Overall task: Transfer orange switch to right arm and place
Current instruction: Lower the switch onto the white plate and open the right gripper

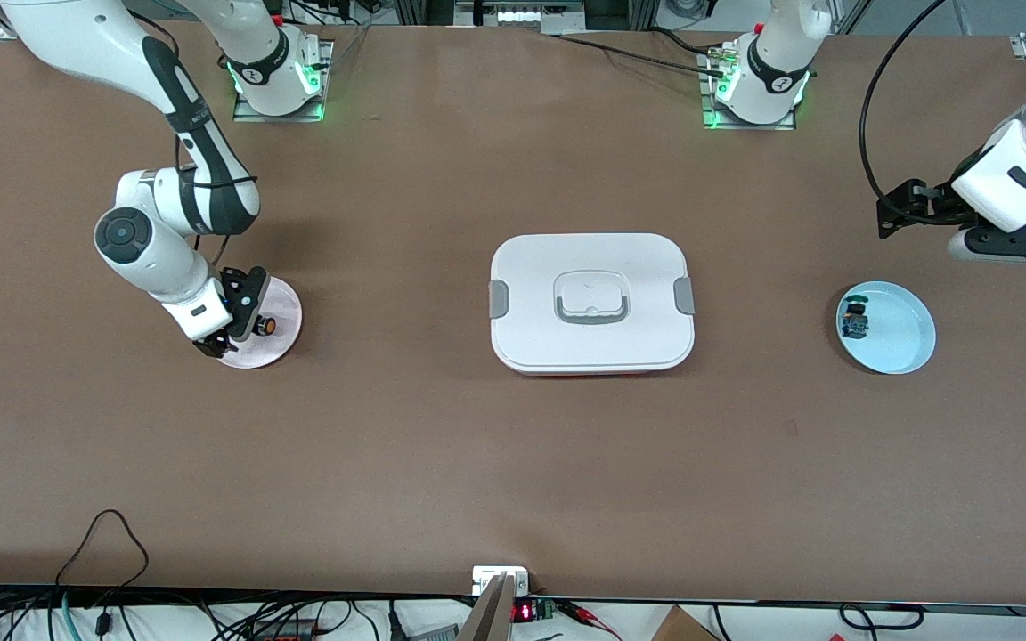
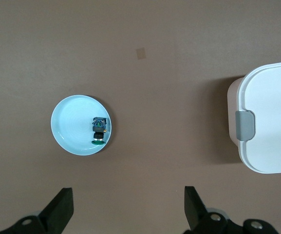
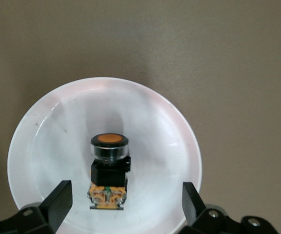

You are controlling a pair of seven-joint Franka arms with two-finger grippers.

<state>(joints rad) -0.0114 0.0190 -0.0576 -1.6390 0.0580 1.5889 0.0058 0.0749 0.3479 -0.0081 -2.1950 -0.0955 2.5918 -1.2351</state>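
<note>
Now the right gripper (image 1: 230, 331) sits low over the pink plate (image 1: 286, 303) at the right arm's end of the table, jaws spread wide, and the orange switch (image 3: 109, 168) lies on the plate between them, touched by neither finger. It rests on its side, orange cap pointing away from the jaws and coppery end closest to them. By the look of it the placing is done: the switch is down in the plate and let go, so what is left, I would say, is only for the right arm to lift clear.

Over at the left arm's end, the left gripper (image 1: 894, 214) waits up in the air with its jaws spread and empty. Ahead of its fingers lies the blue plate (image 2: 69, 124) holding the green-capped switch (image 2: 99, 130), untouched. The white lidded box (image 1: 591, 303) sits mid-table between the two plates, its latches down.

As for writing: nothing legible on switch, plates or box.
</note>
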